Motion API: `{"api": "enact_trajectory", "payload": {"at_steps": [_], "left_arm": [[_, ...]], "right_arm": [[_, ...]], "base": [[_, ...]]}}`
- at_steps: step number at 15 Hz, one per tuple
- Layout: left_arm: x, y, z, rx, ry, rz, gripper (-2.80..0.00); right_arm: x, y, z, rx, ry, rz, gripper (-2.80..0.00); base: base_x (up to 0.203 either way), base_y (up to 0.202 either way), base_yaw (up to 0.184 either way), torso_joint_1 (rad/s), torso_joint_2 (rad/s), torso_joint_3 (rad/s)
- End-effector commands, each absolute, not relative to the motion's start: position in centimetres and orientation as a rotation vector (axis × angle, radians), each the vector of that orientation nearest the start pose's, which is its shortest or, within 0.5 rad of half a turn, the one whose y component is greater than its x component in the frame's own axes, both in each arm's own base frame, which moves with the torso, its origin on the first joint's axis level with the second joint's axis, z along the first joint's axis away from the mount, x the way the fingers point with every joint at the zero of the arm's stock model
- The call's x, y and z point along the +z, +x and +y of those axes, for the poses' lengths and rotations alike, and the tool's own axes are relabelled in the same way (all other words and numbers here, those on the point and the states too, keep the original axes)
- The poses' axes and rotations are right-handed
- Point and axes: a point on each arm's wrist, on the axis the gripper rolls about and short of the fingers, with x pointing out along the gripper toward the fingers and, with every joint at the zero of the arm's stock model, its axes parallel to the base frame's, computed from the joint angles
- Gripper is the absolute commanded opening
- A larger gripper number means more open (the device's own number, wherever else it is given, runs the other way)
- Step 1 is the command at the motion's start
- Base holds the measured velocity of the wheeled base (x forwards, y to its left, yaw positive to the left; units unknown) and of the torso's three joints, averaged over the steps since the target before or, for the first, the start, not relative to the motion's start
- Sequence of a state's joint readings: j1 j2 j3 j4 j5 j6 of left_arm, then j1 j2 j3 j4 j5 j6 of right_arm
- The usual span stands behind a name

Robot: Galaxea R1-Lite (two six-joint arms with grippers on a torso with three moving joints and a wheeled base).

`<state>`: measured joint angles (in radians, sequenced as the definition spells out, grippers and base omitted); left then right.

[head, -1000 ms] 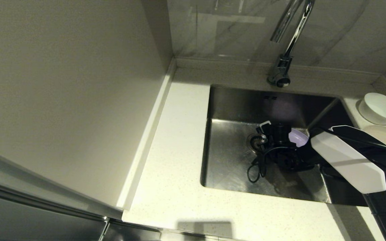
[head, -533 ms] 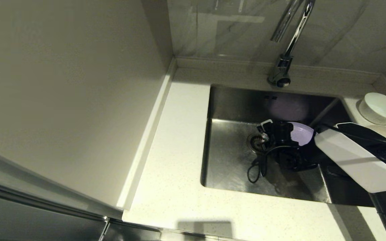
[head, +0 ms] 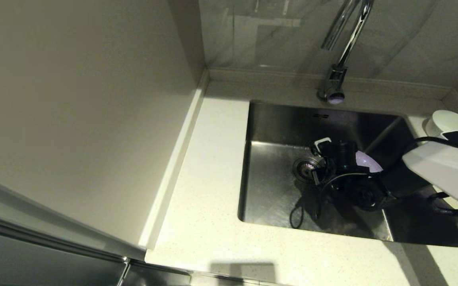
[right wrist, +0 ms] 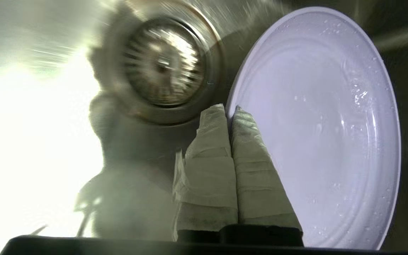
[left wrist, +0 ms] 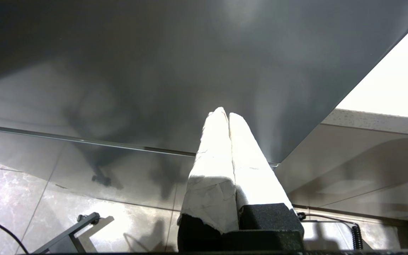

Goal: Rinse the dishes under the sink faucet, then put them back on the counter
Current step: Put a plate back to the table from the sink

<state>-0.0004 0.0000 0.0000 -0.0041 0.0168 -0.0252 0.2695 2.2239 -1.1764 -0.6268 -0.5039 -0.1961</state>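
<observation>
My right gripper (right wrist: pixel 229 109) is shut on the rim of the lavender plate (right wrist: pixel 331 124), which is wet with droplets and held on edge inside the steel sink (head: pixel 276 198), just right of the drain strainer (head: pixel 306 167). In the head view the plate (head: pixel 368 163) shows only as a sliver behind the black wrist. The chrome faucet (head: pixel 338 59) stands at the sink's back edge. The white bowl (head: pixel 449 121) sits on the counter at the far right, partly covered by my right forearm. That forearm almost wholly hides the beige plate. My left gripper (left wrist: pixel 224 114) is shut and parked low, holding nothing.
The cream counter (head: pixel 205 178) runs along the sink's left and front sides. A tall wall panel (head: pixel 74 119) rises on the left. A black cable (head: pixel 304 206) hangs from my right wrist over the sink floor. The left wrist view faces a cabinet front and floor tiles.
My right arm has drawn to the right and risen a little with the lavender plate. The forearm now covers the beige plate and part of the bowl. The drain strainer is more exposed.
</observation>
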Motion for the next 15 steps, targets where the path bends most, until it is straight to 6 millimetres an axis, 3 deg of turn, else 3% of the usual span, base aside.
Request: {"api": "enact_trajectory", "payload": {"at_steps": [1, 4, 7, 9, 12, 14, 15], "left_arm": [[7.6, -2.3, 0.0, 0.017, -0.026, -0.008, -2.8], [7.6, -2.3, 0.0, 0.017, -0.026, -0.008, -2.8], [7.6, -2.3, 0.0, 0.017, -0.026, -0.009, -2.8], [7.6, -2.3, 0.0, 0.017, -0.026, -0.008, -2.8], [7.6, -2.3, 0.0, 0.017, -0.026, -0.008, -2.8], [7.6, -2.3, 0.0, 0.017, -0.026, -0.008, -2.8], [7.6, -2.3, 0.0, 0.017, -0.026, -0.008, -2.8]], "right_arm": [[12.2, 38.3, 12.6, -0.128, -0.306, 0.334, -2.8], [15.4, 35.5, 15.9, -0.038, -0.166, 0.249, -2.8], [19.2, 34.4, 17.3, 0.017, 0.027, 0.146, -2.8], [23.0, 33.6, 17.0, 0.034, 0.172, 0.119, -2.8], [29.2, 32.2, 16.1, 0.089, 0.392, 0.211, -2.8], [33.2, 30.9, 14.9, 0.13, 0.576, 0.329, -2.8], [33.9, 30.1, 14.2, 0.153, 0.681, 0.451, -2.8]], "base": [[0.0, 0.0, 0.0, 0.0, 0.0, 0.0], [0.0, 0.0, 0.0, 0.0, 0.0, 0.0], [0.0, 0.0, 0.0, 0.0, 0.0, 0.0], [0.0, 0.0, 0.0, 0.0, 0.0, 0.0], [0.0, 0.0, 0.0, 0.0, 0.0, 0.0], [0.0, 0.0, 0.0, 0.0, 0.0, 0.0], [0.0, 0.0, 0.0, 0.0, 0.0, 0.0]]}}
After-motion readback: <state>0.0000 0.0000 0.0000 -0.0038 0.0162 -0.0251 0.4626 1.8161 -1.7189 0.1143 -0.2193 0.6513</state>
